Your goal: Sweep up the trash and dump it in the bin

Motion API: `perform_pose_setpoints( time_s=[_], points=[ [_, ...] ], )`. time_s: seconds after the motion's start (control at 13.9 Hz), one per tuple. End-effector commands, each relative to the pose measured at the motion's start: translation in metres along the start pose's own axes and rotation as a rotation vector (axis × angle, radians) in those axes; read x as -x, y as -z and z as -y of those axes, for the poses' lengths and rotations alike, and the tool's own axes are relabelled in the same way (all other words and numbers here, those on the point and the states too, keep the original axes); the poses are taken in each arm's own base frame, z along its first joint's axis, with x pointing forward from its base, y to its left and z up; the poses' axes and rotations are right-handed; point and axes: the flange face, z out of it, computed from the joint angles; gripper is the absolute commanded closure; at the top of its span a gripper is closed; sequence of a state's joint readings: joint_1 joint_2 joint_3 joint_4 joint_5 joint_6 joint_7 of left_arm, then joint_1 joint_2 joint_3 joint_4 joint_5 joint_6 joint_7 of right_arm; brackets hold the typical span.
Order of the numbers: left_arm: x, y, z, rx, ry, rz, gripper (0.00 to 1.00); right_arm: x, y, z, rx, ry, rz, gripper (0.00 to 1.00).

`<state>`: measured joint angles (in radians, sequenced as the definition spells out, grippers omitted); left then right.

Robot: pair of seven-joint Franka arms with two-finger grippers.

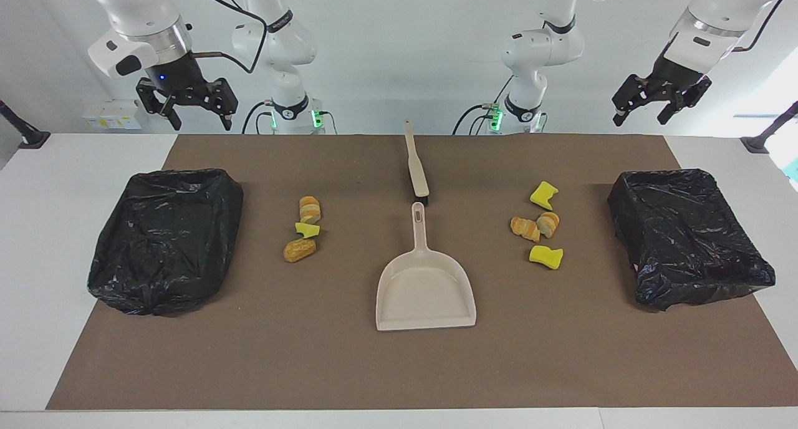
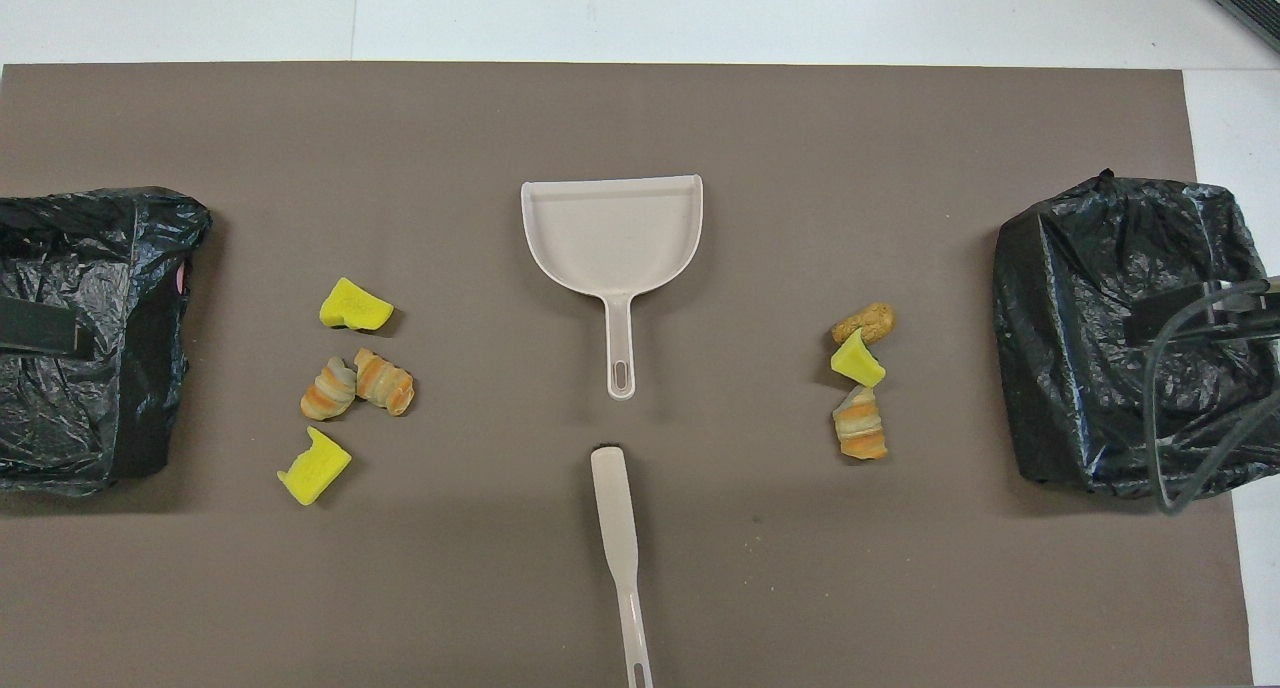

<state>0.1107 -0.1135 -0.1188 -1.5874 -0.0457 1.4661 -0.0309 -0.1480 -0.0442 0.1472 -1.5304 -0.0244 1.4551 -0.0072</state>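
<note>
Seven bits of trash lie on the brown mat (image 1: 399, 366) in front of you, in two clusters flanking the centre. Toward the left arm's end you have four: two bright-yellow sponge chunks (image 1: 544, 195) (image 1: 546, 256), ragged-cut, and between them two orange-tan striped bread-like pieces (image 1: 535, 226) touching each other. Toward the right arm's end sit three in a tight row: a striped bread-like roll (image 1: 309, 209), a small yellow sponge wedge (image 1: 307, 230) and a golden-brown nugget-shaped piece (image 1: 300, 250).

Between the clusters lies the beige plastic dustpan (image 1: 426, 289), its handle pointing toward the robots, its mouth toward the mat's edge away from them. Just nearer the robots, in line with that handle, lies the beige brush (image 1: 416, 167).

At each end of the mat you see a bin lined with crinkled black plastic (image 1: 165, 241) (image 1: 689, 239).

Both arms wait, raised over the bins: the left gripper (image 1: 645, 114) and right gripper (image 1: 201, 122) stand wide and hold nothing.
</note>
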Motion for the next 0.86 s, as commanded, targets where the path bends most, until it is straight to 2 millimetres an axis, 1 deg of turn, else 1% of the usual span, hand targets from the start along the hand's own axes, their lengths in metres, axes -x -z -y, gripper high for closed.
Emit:
perform_pose_setpoints(
  time_s=[0.0,0.79],
  points=[
    [0.0031,0.0039,0.0018,-0.011,0.003,-0.014,0.0,0.0078,0.0061,0.0025,-0.009,-0.021,0.005,0.0],
    [0.0026,0.0031,0.0011,-0.011,0.001,-0.013,0.0,0.0083,0.0037,0.0027,-0.009,-0.019,0.008,0.0]
  ],
)
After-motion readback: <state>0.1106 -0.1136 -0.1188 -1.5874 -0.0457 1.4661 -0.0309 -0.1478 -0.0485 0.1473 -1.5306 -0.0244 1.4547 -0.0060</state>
